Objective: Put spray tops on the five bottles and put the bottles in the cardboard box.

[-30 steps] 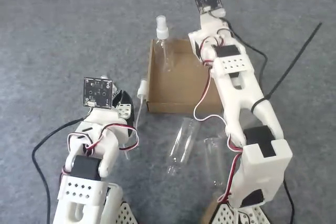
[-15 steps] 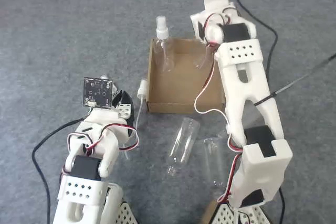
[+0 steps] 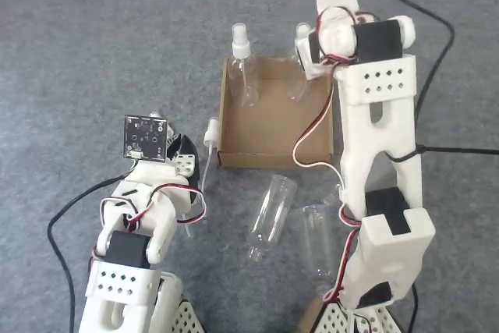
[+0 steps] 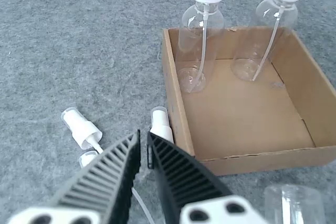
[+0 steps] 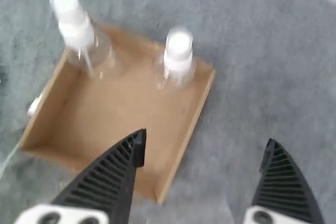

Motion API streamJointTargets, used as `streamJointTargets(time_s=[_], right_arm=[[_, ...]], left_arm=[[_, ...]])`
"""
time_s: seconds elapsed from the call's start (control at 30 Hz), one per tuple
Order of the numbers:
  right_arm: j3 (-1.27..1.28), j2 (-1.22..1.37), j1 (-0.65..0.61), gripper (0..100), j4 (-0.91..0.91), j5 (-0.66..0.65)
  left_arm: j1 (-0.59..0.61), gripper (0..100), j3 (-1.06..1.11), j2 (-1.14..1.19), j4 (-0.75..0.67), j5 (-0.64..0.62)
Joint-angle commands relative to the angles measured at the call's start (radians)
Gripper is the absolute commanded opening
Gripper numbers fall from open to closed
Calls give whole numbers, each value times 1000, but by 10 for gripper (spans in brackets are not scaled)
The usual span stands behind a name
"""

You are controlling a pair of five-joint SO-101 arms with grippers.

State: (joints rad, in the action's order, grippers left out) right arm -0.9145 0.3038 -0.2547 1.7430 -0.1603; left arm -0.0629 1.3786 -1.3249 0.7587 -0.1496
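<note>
Left gripper [image 4: 143, 136]: nearly closed, empty. Spray top [image 3: 210, 130] just beside it at 1 o'clock, axis 12–6, left arm nearer. Right gripper [image 5: 205, 140]: wide open, empty, above cardboard box [image 3: 222, 115]. 2 uncapped bottles [image 3: 269, 212] at box's 6 o'clock.
</note>
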Motion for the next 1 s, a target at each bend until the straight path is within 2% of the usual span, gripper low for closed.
streamJointTargets(time_s=[0.0, 0.13, 0.23, 0.33, 0.43, 0.67, 0.83, 0.97], right_arm=[[-31, -51, 54, 292, 54, -21], [20, -131, 142, 292, 54, -129], [186, -252, 182, 292, 54, -233], [456, -407, 199, 295, 51, -364], [760, -564, 197, 296, 36, -549], [1379, -885, 194, 296, -134, -899], [1688, -1036, 217, 296, -343, -979], [1815, -1056, 226, 297, -461, -1000]], left_arm=[[5, 12, -7, -25, -21, -9], [5, 12, -5, -25, -21, -9], [5, 12, 5, -25, -29, -9], [5, 12, 8, -25, -43, -9], [5, 12, 8, -25, -43, -9], [5, 12, 8, -25, -40, -9], [5, 12, 8, -25, -40, -9], [5, 12, 8, -25, -40, -9]])
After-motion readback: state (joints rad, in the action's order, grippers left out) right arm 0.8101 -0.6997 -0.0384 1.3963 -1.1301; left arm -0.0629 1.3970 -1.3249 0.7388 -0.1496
